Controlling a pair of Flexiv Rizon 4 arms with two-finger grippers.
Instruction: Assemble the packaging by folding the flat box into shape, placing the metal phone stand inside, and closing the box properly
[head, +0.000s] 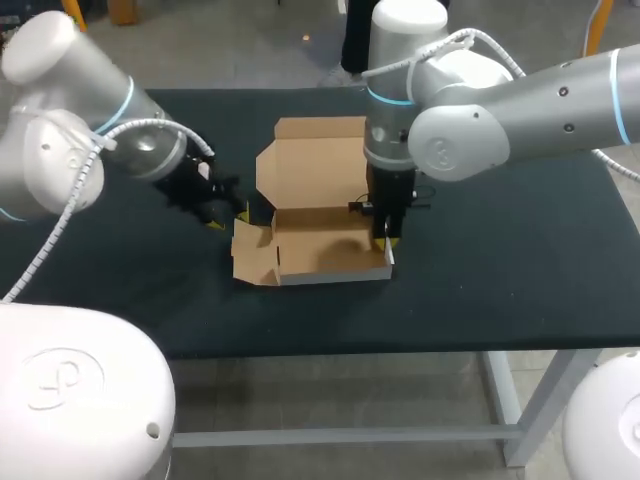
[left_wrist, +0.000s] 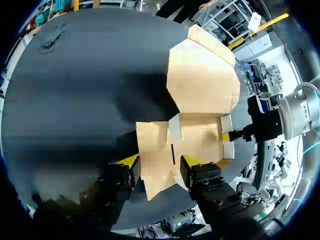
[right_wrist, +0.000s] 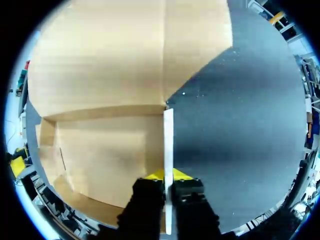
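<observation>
The right jaws are standing narrow, pinching the thin right side wall (right_wrist: 168, 145) of the box (head: 325, 245) between them. One yellow fingertip (right_wrist: 152, 175) is sitting inside the tray and the other outside it. The right arm (head: 500, 110) is coming straight down onto that wall, with the tray's brown floor spreading out just beside and ahead of these jaws.

The left jaws are hanging about half open, low over the table at the opposite end of the box. The loose side flap (left_wrist: 157, 160) is lying below and beyond their yellow fingertips (left_wrist: 128, 162); whether either tip is touching it, I cannot tell. The open tray is lying directly ahead of these jaws, and past it the lid (left_wrist: 202, 80) is lying folded back, wide open.

The box is resting on a dark table (head: 520, 270), roughly midway between the two arms. Far ahead of the left jaws, well apart from the box and near the table's edge, a small dark object (left_wrist: 52, 37) is lying flat; it is too small to identify.
</observation>
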